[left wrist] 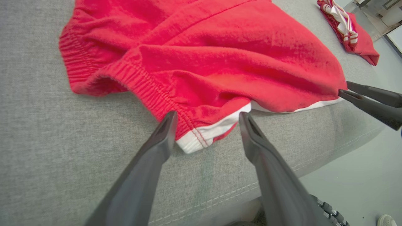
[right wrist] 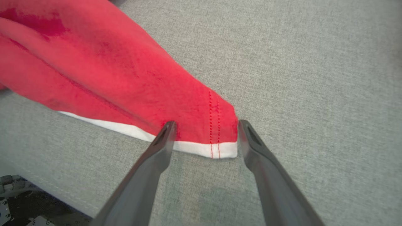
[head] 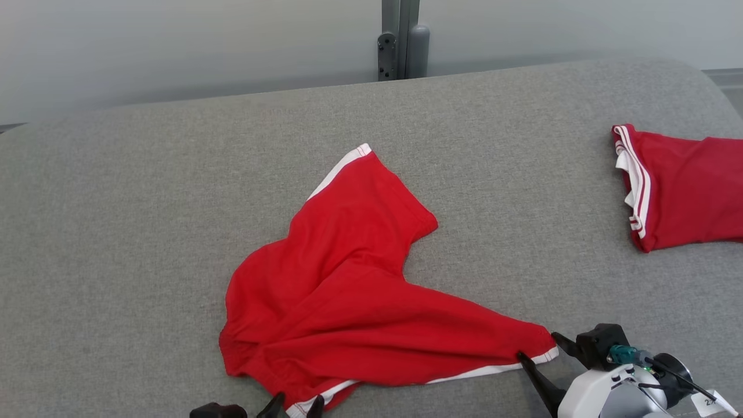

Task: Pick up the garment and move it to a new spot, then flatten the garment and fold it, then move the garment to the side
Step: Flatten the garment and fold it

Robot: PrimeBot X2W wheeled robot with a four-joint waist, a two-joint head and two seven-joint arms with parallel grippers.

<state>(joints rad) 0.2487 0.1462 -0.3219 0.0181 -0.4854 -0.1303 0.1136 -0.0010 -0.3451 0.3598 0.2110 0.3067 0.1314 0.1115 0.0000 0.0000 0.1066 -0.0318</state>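
Head view, near edge first: the left gripper [head: 297,404] stands with its jaws spread wide on either side of a white-trimmed hem corner of the red garment [head: 336,290], clamping nothing. The left wrist view shows that corner lying between the two dark fingers [left wrist: 150,157] on the grey cushion [left wrist: 47,141]. To the right, the right gripper [head: 537,345] is equally wide open, its fingertips flanking the garment's other white-edged corner without closing on it. The garment lies crumpled near the cushion's front edge, about centre, one leg reaching toward the back. Farther off at the right lies a second red garment [head: 685,186], well apart. Beyond the cushion, a grey post [head: 400,40] rises against a pale wall.
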